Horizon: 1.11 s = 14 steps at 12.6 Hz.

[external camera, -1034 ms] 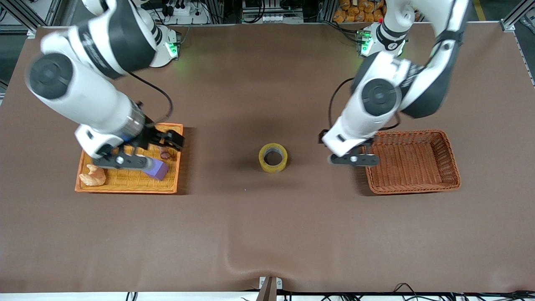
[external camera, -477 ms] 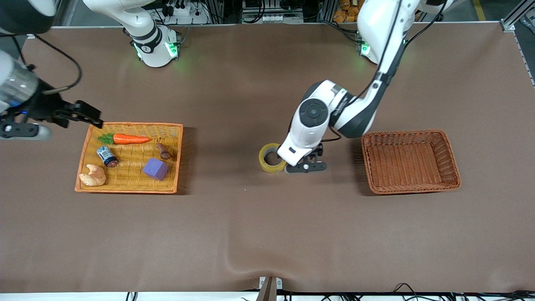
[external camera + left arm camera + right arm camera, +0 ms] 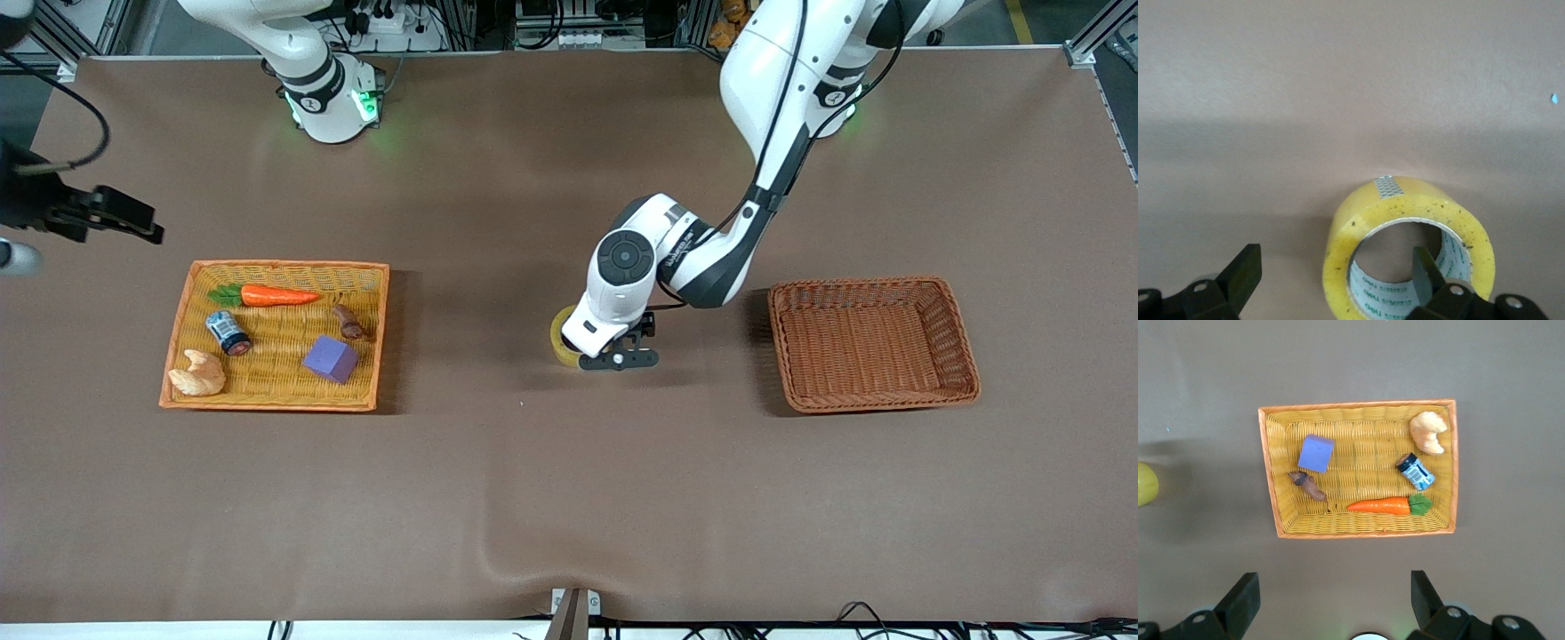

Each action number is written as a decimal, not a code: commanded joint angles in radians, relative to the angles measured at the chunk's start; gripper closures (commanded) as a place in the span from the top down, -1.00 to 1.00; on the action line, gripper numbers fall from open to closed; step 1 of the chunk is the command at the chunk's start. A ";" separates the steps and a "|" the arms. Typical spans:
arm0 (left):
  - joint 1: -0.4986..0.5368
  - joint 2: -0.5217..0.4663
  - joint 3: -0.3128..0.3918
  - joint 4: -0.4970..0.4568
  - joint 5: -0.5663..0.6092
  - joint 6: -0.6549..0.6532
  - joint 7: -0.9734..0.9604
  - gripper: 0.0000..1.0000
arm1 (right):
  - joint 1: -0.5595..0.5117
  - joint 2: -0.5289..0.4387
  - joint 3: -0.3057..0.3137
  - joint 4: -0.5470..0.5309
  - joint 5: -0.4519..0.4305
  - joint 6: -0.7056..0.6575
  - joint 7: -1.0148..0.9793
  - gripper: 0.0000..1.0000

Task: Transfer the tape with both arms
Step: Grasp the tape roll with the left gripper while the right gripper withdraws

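Left gripper: black two-finger gripper of the white left arm, hanging low over the tape at the middle of the table, fingers spread wide; in the left wrist view one finger is above the core hole, the other is standing clear outside the ring, gripping nothing.
Right gripper: black fingers spread apart and holding nothing, hovering over bare table past the yellow tray, at the right arm's end, near the front view's edge.
Table: wide brown mat-covered surface, carrying everything.
Brown basket: rectangular woven wicker, lying toward the left arm's end of the table.
Yellow tray: flat orange-rimmed woven tray, lying toward the right arm's end.
Tape: roll of translucent yellow packing tape with a grey-white core, resting flat on the table between tray and basket, mostly hidden under the left wrist in the front view.
Carrot: orange toy with green top, lying in the tray.
Purple cube: sitting in the tray.
Croissant: pale pastry toy, in the tray's corner.
Jar: small, dark, blue-labelled, lying in the tray.
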 commanded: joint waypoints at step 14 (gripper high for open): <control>-0.012 -0.095 0.048 0.020 0.002 -0.097 -0.008 -1.00 | -0.064 -0.009 0.054 0.033 -0.003 -0.006 -0.060 1.00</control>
